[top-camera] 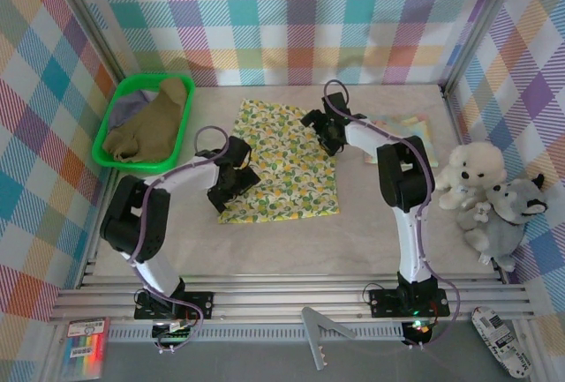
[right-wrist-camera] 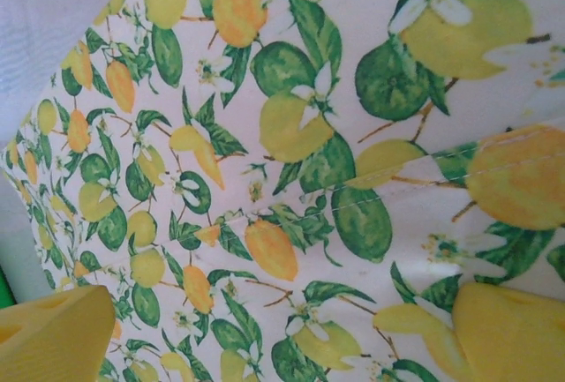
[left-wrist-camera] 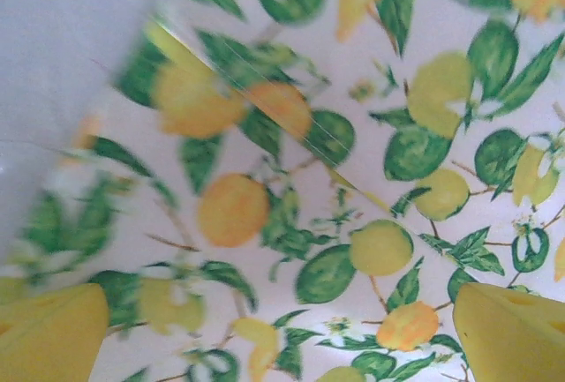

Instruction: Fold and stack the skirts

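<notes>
Yellow flowery skirt (top-camera: 284,163) is lying flat on the bench (top-camera: 265,243) for folding, so the left pincer (top-camera: 226,195) and right pincer (top-camera: 330,142) are hanging over it with fingers apart.

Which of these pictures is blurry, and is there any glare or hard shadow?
Left wrist view: the floral skirt is smeared at left, sharper at right. Right wrist view: print mostly crisp, the gripper's yellow fingertips slightly soft. Top view: even light, faint shadows, no glare.

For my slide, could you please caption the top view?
Left gripper and right gripper, open, over the floral skirt; olive skirt in basket.
</notes>
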